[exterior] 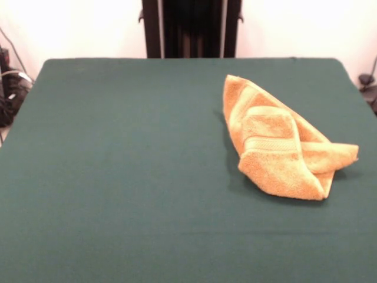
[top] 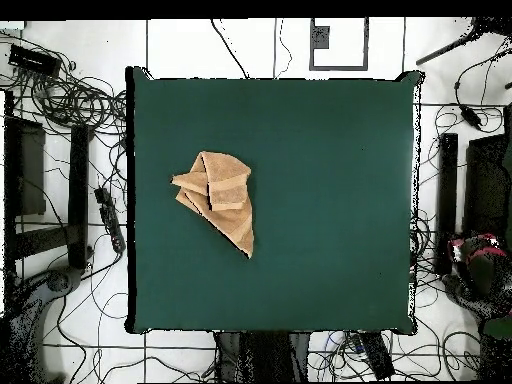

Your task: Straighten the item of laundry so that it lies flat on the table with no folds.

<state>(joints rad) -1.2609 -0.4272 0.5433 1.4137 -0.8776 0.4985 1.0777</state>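
Right of centre in the front view, I find the towel (exterior: 280, 147) lying bunched on the table (exterior: 118, 177), folded over itself in several layers. One pointed corner reaches toward the upper part of the frame, and another flap sticks out toward the right edge. A woven band stripe crosses the top layer near the middle of the heap. The cloth casts a narrow shadow along its left side.

Seen from overhead, I note the towel (top: 218, 196) left of centre on the table (top: 330, 200), with a long tapering corner pointing toward the lower right of the frame and stubby folds on its left side. It sits well inside every table edge.

I cannot find the tool in either view, so I cannot tell its state, nor place the towel relative to it. Only dark upright structure (exterior: 191, 28) shows at the top centre of the front view, well apart from the towel.

Cables (top: 70, 95) lie tangled on the floor left of the table in the overhead view.
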